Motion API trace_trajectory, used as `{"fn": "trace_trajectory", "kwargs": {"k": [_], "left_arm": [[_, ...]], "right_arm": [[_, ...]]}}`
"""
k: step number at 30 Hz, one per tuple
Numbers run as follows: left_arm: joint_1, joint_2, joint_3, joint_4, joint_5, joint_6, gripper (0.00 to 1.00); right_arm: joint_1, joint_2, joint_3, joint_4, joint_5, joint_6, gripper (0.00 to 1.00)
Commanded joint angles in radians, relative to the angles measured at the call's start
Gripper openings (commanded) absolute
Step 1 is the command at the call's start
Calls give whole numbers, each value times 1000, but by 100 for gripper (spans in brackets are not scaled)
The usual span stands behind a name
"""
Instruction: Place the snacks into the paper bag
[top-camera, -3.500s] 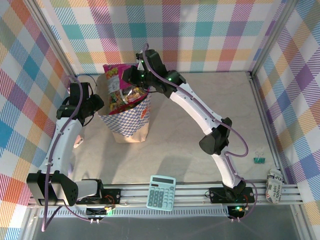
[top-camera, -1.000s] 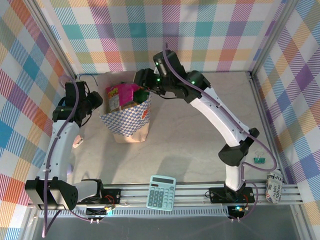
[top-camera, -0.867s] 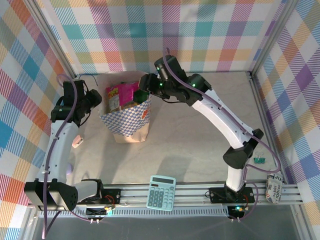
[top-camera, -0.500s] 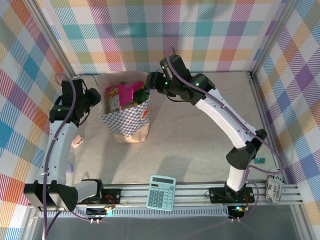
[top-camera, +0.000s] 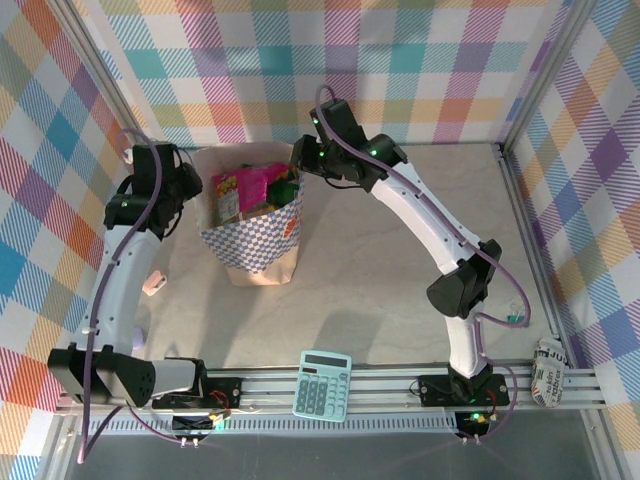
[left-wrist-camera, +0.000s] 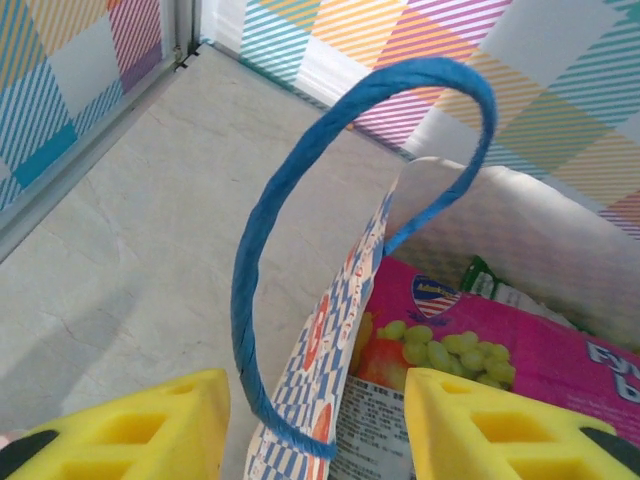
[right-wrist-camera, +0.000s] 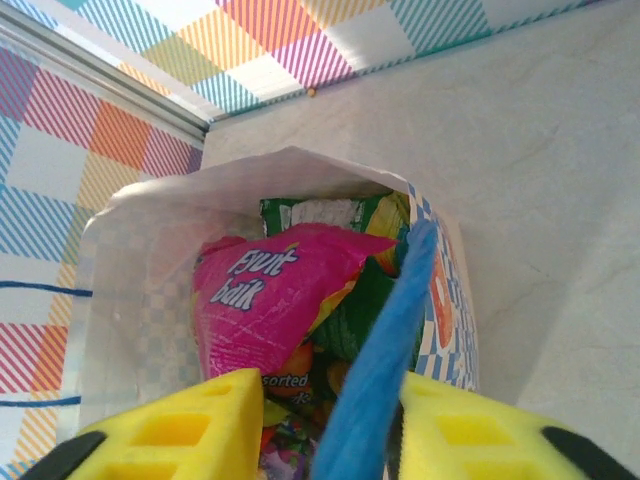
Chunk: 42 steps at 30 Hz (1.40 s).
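Right gripper (right-wrist-camera: 330, 435): fingers a narrow way apart, straddling one blue cord (right-wrist-camera: 385, 340) of the bag (right-wrist-camera: 290, 160). In the right wrist view the cord rises from bottom centre. It lies against the finger on the frame's right, with a sliver of gap on its other side. We read it as enclosed, not pinched.

Left gripper (left-wrist-camera: 315, 430): fingers wider apart, straddling the other cord (left-wrist-camera: 300, 170) where it meets the rim, bottom centre of the left wrist view. The loop stands up free and nothing is clamped.

Bag: upright in the upper left of the top view, mouth open upward, long axis vertical. The snacks are inside, with a magenta packet (right-wrist-camera: 270, 290) on top and a green packet (right-wrist-camera: 320, 215) behind it toward the frame's top. There are more beneath that we cannot sort out.

Key relation: the bag sits between the two grippers. In the top view the left one is at its left rim and the right one at its upper right rim. Both are equally near, each over its own handle, with the bag body below the fingers.

Judgement: every packet we can find lies in the bag, so loading looks finished or nearly so. Whatever follows should run mostly vertical, since a sideways tug on either cord could tip the bag.

Outward: a calculator (top-camera: 322, 385) at bottom centre, well apart from the bag, and a green clip (top-camera: 517, 320) at the right.
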Motion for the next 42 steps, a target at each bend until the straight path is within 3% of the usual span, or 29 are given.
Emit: {"fn": "trace_trajectory", "kwargs": {"k": [1, 4, 7, 11, 23, 32, 42], "left_arm": [[-22, 27, 28, -12, -84, 5, 48], [-30, 40, 37, -14, -93, 1, 34], [-51, 41, 46, -2, -85, 4, 15], [-121, 52, 105, -23, -105, 22, 0], [-344, 131, 222, -31, -131, 14, 0], [-408, 244, 327, -34, -144, 20, 0], [-483, 343, 404, -25, -150, 28, 0]], "right_arm": [[-11, -12, 46, -3, -24, -34, 16], [-27, -18, 49, 0, -33, -45, 0], [-45, -24, 52, -4, -52, -48, 0], [-66, -42, 55, -7, -60, -61, 0], [-138, -170, 0, -12, -36, -87, 0], [-197, -287, -77, -28, -1, -135, 0], [-313, -468, -352, 16, 12, -116, 0]]}}
